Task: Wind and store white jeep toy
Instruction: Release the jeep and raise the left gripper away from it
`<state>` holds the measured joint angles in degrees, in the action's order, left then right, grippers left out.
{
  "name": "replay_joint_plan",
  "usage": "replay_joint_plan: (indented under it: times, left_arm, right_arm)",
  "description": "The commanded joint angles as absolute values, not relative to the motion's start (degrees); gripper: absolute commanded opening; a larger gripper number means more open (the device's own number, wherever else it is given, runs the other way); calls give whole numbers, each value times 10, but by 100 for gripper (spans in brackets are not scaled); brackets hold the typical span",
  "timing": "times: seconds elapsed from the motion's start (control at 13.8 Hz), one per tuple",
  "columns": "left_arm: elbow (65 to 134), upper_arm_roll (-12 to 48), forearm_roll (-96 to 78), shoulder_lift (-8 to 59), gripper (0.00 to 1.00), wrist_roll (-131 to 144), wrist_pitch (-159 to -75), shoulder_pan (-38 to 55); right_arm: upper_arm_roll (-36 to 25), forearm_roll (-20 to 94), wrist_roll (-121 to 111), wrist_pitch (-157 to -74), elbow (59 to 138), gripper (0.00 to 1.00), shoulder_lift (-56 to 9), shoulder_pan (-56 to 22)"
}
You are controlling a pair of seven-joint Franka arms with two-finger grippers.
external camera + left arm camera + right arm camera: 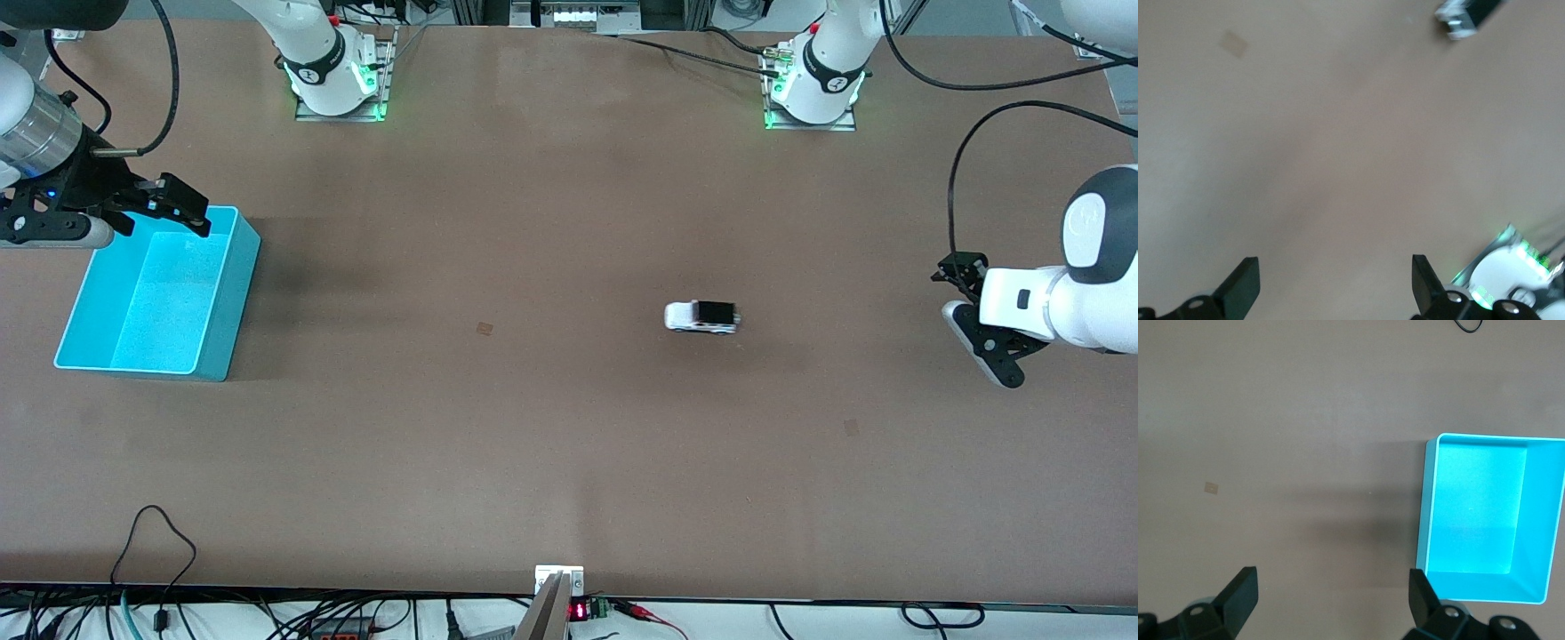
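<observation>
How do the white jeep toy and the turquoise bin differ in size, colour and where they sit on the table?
The white jeep toy is far smaller than the turquoise bin. The jeep is white with a black roof panel; the bin is plain turquoise, open-topped and holds nothing. The jeep stands nearer the left arm's end, apart from the open left pincer; the bin sits at the right arm's end, with the open right pincer over its rim. Both rest on the table, ungrasped.

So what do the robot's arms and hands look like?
Both arms are glossy white with dark grey joints, and black cables loop along them. Their bases glow green. The left hand and the right hand are black, each with two flat fingers.
</observation>
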<state>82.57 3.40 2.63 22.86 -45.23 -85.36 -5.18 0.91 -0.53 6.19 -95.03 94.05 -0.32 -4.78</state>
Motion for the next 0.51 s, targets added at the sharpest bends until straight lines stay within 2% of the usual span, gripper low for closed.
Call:
replay_joint_plan:
  times: [0.0,0.14,0.43]
  left_arm:
    - [846,27,36,173,100,-313,-846,-29]
    - [865,26,33,139,100,-185,-858,-12]
    - [944,26,33,56,100,-54,-948,-6]
  right_arm:
    - [10,-9,57,-947,952,100,11,-47]
    - [10,-9,57,-947,952,100,11,-47]
    - [10,-9,57,-947,952,100,11,-47]
